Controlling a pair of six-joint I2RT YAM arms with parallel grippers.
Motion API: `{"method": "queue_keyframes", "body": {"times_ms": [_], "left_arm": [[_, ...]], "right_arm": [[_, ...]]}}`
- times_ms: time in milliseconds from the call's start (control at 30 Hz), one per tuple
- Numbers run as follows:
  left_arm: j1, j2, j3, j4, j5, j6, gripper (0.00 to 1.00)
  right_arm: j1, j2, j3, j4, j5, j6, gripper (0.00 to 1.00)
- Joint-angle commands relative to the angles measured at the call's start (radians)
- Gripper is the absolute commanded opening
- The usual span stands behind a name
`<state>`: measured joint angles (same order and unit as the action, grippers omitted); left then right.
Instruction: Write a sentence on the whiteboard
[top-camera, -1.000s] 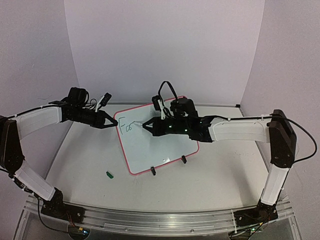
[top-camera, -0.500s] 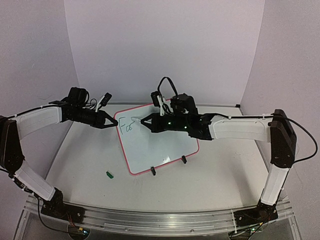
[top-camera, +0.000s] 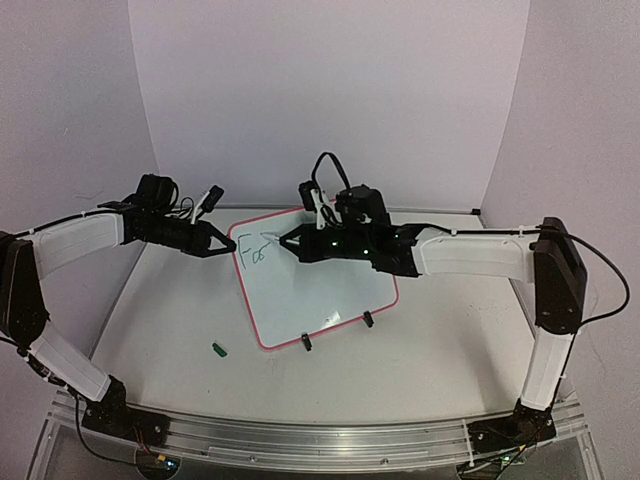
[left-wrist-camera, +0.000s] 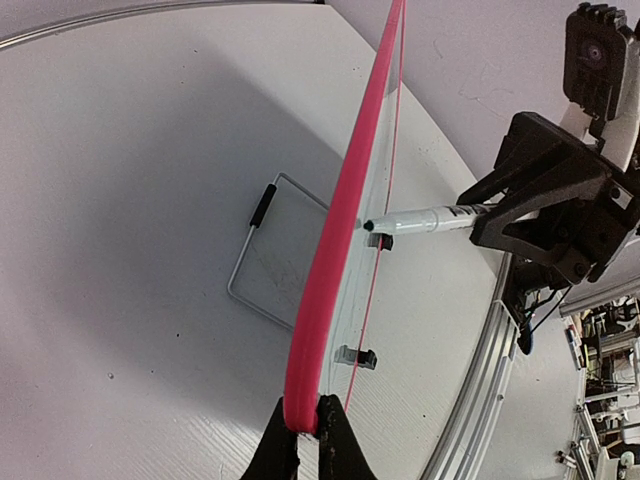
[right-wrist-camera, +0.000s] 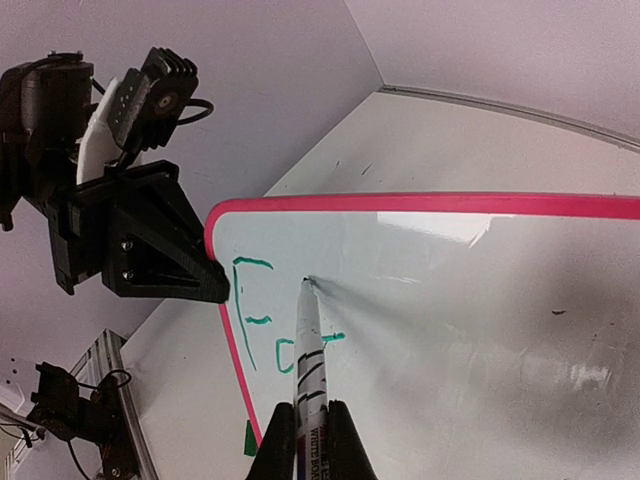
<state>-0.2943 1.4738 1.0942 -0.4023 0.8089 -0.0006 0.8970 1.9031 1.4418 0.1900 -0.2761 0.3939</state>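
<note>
I hold the left gripper (left-wrist-camera: 305, 432) pinched shut on the rim of the whiteboard (top-camera: 320, 290) to steady it while the right gripper (right-wrist-camera: 308, 410), clamped on the marker (right-wrist-camera: 310, 360), sets its tip, seemingly touching the board, just above the last letters written.

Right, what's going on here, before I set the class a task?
Two robot arms are working on a propped-up small white board with a pink-red rim. The left claw is shut on its left rim, steadying it. The right claw is shut on a white marker pen, tip at the board beside the green handwriting. Only a couple of letters are there; most of the sentence is not yet written.
</note>
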Motion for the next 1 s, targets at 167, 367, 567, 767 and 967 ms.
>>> {"method": "queue_keyframes", "body": {"times_ms": [167,367,567,767,967], "left_arm": [[-0.039,0.034,0.012,-0.070,-0.056,0.066,0.00],[-0.040,0.034,0.013,-0.070,-0.056,0.066,0.00],[-0.041,0.033,0.013,-0.070,-0.057,0.066,0.00],[-0.042,0.033,0.012,-0.070,-0.059,0.067,0.00],[-0.042,0.031,0.012,-0.071,-0.060,0.067,0.00]], "right_arm": [[-0.003,-0.007,-0.031,-0.001,0.019,0.003,0.00],[-0.003,-0.022,-0.086,-0.001,0.010,0.016,0.00],[-0.003,-0.043,-0.132,0.000,0.007,0.023,0.00],[-0.003,-0.063,-0.146,0.000,0.030,0.022,0.00],[-0.003,-0.073,-0.115,0.000,0.051,0.006,0.00]]}}
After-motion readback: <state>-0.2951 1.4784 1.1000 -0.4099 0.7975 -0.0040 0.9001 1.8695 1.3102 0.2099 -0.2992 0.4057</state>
